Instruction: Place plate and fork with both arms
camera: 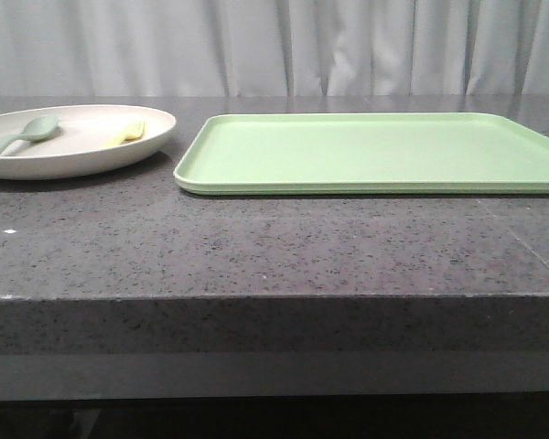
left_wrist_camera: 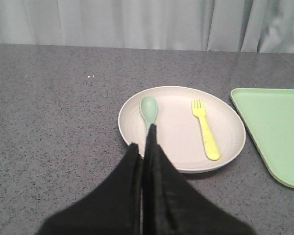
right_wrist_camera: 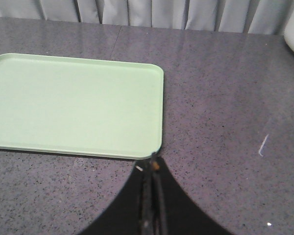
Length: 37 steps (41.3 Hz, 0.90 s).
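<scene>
We see the counter [camera: 256,247] carrying two big items side by side: plate [camera: 82,160] at far left, tray [camera: 375,151] to its right, spanning centre to the right edge. They sit near each other with a narrow gap, not touching. Spoon [camera: 23,134] and fork [camera: 128,133] both lie in the plate, apart from each other, spoon on the left half, fork on the right half, nearer the tray. Curtain [camera: 274,46] hangs behind the counter. From the wrist views we have the left claw [left_wrist_camera: 146,147] shut in the air high above the counter, short of the plate, and the right claw [right_wrist_camera: 152,169] shut in the air too, short of the tray.
</scene>
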Motion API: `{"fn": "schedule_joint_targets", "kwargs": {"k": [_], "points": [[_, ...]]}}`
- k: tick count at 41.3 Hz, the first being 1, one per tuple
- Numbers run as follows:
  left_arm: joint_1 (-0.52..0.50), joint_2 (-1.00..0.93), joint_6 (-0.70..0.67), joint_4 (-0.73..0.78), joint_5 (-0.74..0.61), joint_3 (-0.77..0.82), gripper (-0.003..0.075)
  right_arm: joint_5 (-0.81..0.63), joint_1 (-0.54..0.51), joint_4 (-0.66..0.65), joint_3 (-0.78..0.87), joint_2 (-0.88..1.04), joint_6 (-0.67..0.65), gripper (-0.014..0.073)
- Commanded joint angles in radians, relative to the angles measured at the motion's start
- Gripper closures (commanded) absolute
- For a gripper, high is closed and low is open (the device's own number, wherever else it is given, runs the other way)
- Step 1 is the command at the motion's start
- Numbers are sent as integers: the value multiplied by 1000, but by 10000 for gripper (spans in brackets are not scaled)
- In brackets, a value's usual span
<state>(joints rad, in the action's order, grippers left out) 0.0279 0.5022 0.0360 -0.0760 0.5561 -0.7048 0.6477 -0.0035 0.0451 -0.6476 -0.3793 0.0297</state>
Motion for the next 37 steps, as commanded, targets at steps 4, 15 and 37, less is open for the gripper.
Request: {"fn": "schedule_joint_targets", "kwargs": {"k": [4, 15, 37], "points": [[2, 13, -11, -7, -74, -33, 738, -66, -5, -2, -33, -15, 1, 662], [2, 13, -11, -7, -72, -33, 670, -57, -5, -2, -33, -15, 1, 633], [2, 13, -11, -5, -59, -33, 103, -57, -5, -39, -33, -15, 1, -20]]}}
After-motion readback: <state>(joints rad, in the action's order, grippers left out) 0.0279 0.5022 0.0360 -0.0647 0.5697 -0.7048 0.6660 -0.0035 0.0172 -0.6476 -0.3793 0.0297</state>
